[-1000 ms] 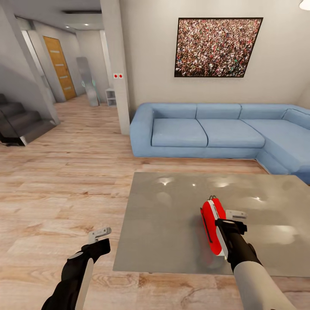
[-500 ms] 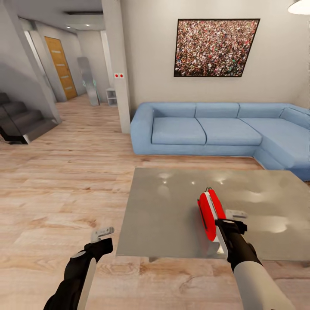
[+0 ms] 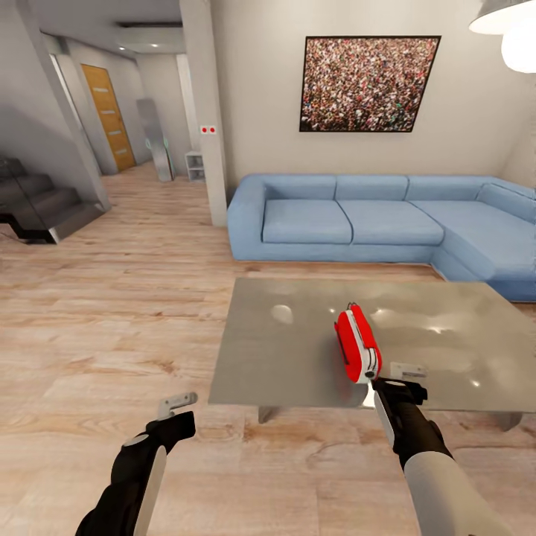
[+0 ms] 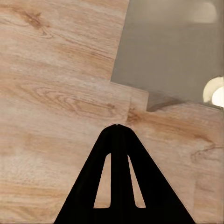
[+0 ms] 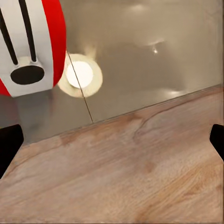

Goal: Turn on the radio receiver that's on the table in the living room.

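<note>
The radio receiver (image 3: 356,345) stands on its edge on the low grey table (image 3: 290,357), near the front edge, its red faces to the sides. In the right wrist view its white edge with black slots and a round dial (image 5: 27,73) faces me. My right gripper (image 3: 392,381) hangs open just in front of the table's front edge, close to the near side of the radio and not touching it; its fingers (image 5: 9,144) stand far apart. My left gripper (image 3: 177,406) is shut and empty, low over the floor left of the table, its fingertips (image 4: 115,127) pressed together.
A long blue corner sofa (image 3: 372,223) runs behind the table under a framed crowd photo (image 3: 368,73). White pendant lamps (image 3: 506,22) hang at upper right. A pillar (image 3: 208,112), stairs (image 3: 37,208) and a hallway with a wooden door (image 3: 110,115) lie to the left.
The whole view has pulled back from the table. My right gripper, earlier beside the radio over the tabletop, now sits at the table's front edge in front of the radio.
</note>
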